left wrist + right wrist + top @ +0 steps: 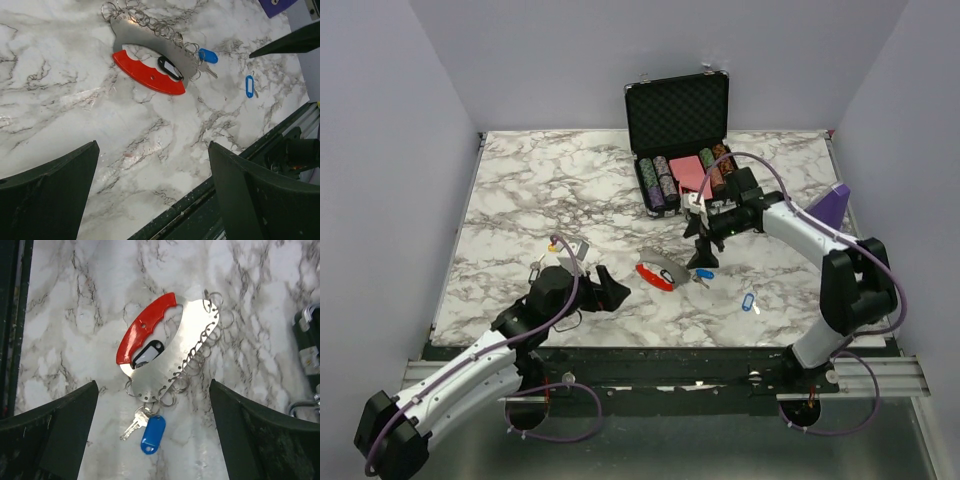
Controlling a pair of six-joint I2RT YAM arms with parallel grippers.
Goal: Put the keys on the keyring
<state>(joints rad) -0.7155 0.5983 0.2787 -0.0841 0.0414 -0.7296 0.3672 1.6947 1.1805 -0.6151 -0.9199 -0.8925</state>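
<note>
The keyring (658, 271) lies flat mid-table, a red arc joined to a silver plate edged with several small rings; it also shows in the left wrist view (148, 75) and the right wrist view (142, 330). A black tag (148, 352) rests inside its loop. A blue-tagged key (152, 434) (703, 274) (207, 55) lies at the plate's end, its ring among the small rings. A light-blue-tagged key (750, 302) (249, 86) lies apart to the right. My right gripper (701, 255) (153, 385) hovers open over the blue key. My left gripper (611, 288) (152, 146) is open and empty, left of the keyring.
An open black case (678, 140) with poker chips stands at the back middle, just behind my right arm. A yellow-tagged item (555, 240) and a small key (537, 267) lie near my left arm. The table's dark front rail (200, 205) runs under my left gripper.
</note>
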